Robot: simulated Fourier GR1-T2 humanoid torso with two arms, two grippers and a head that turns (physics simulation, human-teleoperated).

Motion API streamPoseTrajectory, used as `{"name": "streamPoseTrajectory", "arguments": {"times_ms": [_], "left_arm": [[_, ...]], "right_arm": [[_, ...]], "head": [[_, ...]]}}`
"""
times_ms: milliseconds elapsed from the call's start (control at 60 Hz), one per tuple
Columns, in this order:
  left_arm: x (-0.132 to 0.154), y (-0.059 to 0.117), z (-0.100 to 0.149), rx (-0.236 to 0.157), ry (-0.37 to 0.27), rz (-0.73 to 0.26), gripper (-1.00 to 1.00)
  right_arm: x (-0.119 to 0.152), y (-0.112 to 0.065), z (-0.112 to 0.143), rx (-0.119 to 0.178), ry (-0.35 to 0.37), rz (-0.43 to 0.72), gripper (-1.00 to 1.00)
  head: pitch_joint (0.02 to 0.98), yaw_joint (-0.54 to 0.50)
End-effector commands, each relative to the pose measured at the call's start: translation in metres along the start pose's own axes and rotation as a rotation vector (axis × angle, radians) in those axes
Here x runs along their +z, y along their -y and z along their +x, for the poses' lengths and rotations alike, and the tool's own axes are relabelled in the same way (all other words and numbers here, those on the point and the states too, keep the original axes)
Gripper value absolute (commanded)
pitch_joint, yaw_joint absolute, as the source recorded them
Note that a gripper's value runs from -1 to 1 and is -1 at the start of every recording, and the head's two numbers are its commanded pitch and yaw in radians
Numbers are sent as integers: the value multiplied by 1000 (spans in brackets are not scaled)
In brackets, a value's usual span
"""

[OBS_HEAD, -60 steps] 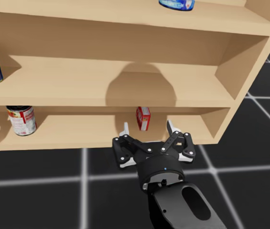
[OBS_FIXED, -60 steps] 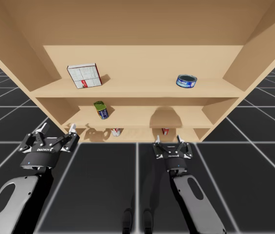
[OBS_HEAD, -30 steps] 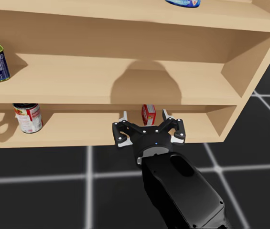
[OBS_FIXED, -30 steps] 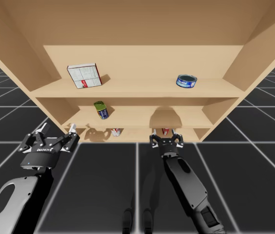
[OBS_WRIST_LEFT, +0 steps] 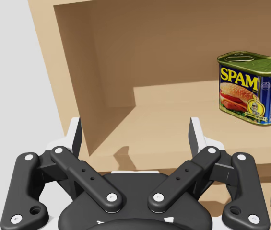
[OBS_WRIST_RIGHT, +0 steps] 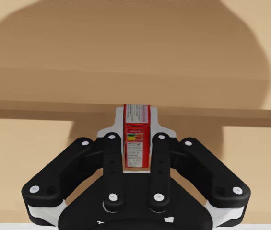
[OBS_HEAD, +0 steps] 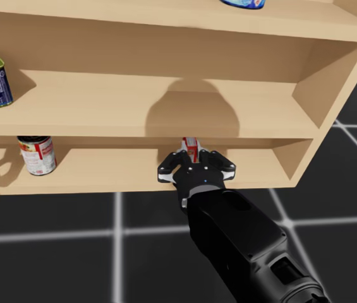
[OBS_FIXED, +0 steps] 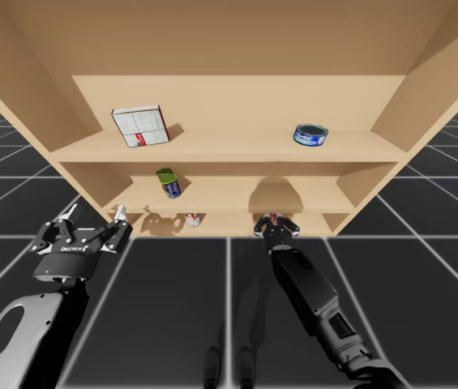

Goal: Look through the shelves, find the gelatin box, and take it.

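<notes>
Small red rectangular gelatin box (OBS_WRIST_RIGHT: 136,143): upright, clamped between the fingers of the right gripper (OBS_WRIST_RIGHT: 136,125), light wooden shelf board (OBS_WRIST_RIGHT: 135,57) just ahead. The fingers of the left gripper (OBS_WRIST_LEFT: 135,135) are held apart.

Red gelatin box (OBS_WRIST_RIGHT: 136,136), upright, bottom shelf (OBS_HEAD: 102,173), clamped in right hand (OBS_WRIST_RIGHT: 136,125)

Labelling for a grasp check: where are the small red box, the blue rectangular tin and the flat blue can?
small red box (OBS_WRIST_RIGHT: 136,139), right wrist view, middle of its narrow face.
blue rectangular tin (OBS_WRIST_LEFT: 252,91), left wrist view, its front label.
flat blue can (OBS_FIXED: 310,138), high view, its side wall.
</notes>
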Motion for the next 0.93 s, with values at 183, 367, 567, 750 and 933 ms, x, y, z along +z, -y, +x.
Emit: {"name": "streamPoseTrajectory", "arguments": {"times_ms": [183, 367, 567, 750, 933], "left_arm": [[0, -1, 0, -1, -1, 2, -1000], [0, -2, 0, -1, -2, 5, -1000], [-1, -2, -1, 0, -3, 4, -1000], [-1, -2, 0, 2, 1, 9, -1000], [-1, -1, -1, 4, 1, 8, -1000]], "right_arm": [[3, 7, -5, -11, -16, -26, 929], [18, 18, 8, 6, 44, -53, 938], [55, 25, 14, 17, 69, -52, 960], [100, 28, 3, 0, 65, -67, 947], [142, 37, -1, -24, 95, -82, 1000]], "head": [[728, -201], [725, -205], [717, -210], [710, -209], [699, -208]]}}
